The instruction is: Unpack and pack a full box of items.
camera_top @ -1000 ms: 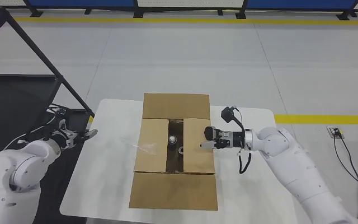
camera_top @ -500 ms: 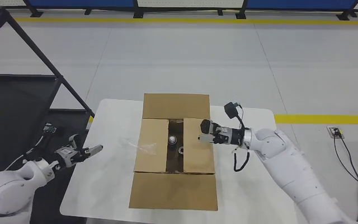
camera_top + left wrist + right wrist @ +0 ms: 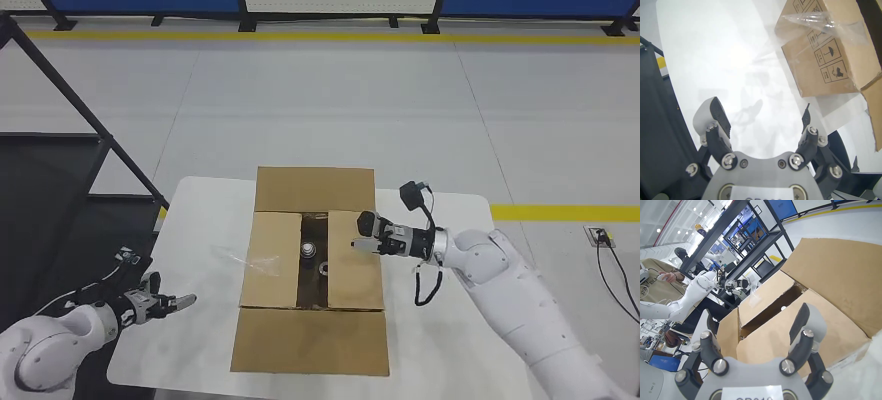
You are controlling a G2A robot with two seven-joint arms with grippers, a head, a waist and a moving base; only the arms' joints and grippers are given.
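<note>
The white table bears a cardboard box; clear plastic beside it possibly rests there too.

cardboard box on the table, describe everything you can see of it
A brown corrugated cardboard box stands on the white table, outer flaps spread flat, the two inner flaps folded down with a gap showing round caps. A clear plastic bag lies on one inner flap; the right gripper is over the other.

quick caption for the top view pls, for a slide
Cardboard box, partly open, on the white table; right gripper over a side flap, left gripper open at the table's edge.
</note>
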